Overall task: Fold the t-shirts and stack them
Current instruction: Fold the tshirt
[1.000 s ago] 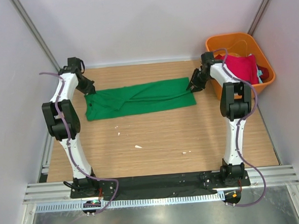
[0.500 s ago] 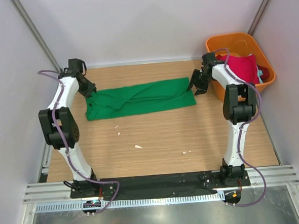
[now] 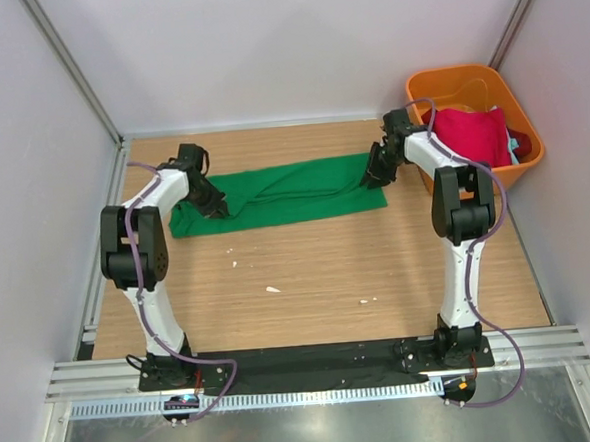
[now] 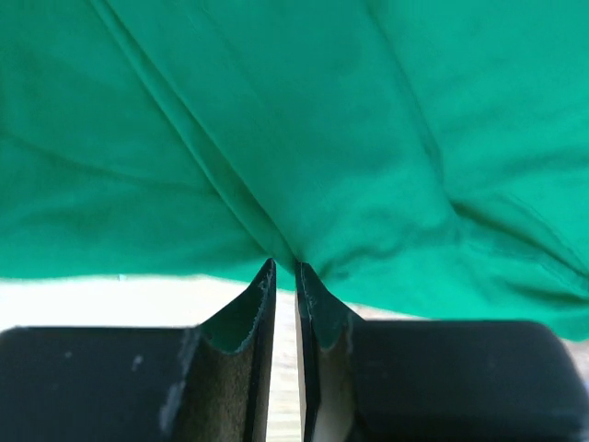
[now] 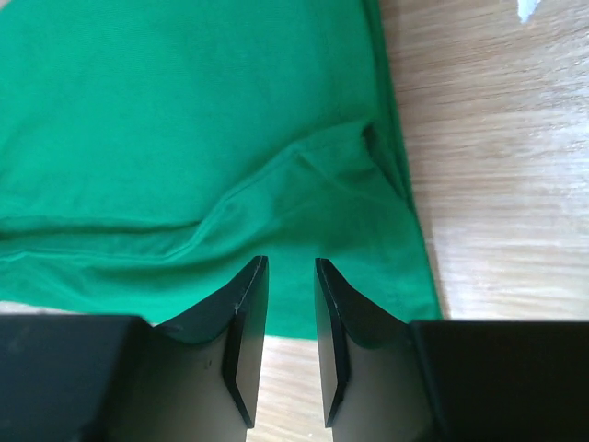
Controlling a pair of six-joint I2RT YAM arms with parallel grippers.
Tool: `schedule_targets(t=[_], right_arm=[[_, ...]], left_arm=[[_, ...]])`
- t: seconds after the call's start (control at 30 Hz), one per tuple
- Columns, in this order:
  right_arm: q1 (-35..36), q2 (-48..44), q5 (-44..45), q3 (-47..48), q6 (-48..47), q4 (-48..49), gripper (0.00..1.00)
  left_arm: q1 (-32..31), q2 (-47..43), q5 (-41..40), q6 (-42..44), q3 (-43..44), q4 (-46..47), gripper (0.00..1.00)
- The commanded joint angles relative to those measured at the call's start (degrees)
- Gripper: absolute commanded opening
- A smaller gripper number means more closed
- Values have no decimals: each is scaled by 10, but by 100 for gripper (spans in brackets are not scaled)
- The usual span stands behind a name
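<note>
Top view: the green t-shirt (image 3: 293,189) is lying stretched along the far side of the surface (image 3: 308,270), and the left hand (image 3: 212,204) is sitting further in on it than before. Left wrist view: that hand is nearly closed, holding nothing, just above the shirt. Right wrist view: the right hand (image 5: 290,267) is hanging narrowly parted over the shirt's edge.

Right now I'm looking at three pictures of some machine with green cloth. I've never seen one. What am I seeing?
Two robot arms are bolted to a wooden table. The wide picture looks down from above: left arm on the left, right arm on the right. The close-ups come from cameras on their wrists. A green t-shirt lies stretched out between them. The left jaws are nearly closed over its cloth, empty; the right jaws stand slightly apart over its other end, holding nothing. A red t-shirt sits in the orange bin.
</note>
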Motion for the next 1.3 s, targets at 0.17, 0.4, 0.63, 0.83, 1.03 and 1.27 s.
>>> schedule_targets(t=[0.17,0.4,0.63,0.83,1.03,1.27], right_arm=[[1,-11,51,-82,-20,43,35],[14,-65,65,-201,-7,41,37],[49,-247,-23,-398,60,59,41],[74,-356,-16,-396,37,26,53],[75,-299,23,-334,-28,12,55],[83,-244,-14,-285,-5,28,22]], left_arm=[[7,54,-45,-8,7,1,15],[8,59,-115,23,8,-15,15],[6,-34,-161,86,-26,-35,20],[-23,-159,-140,122,-40,-56,38],[-93,-155,-14,62,-43,1,15],[-146,-58,16,32,-20,24,0]])
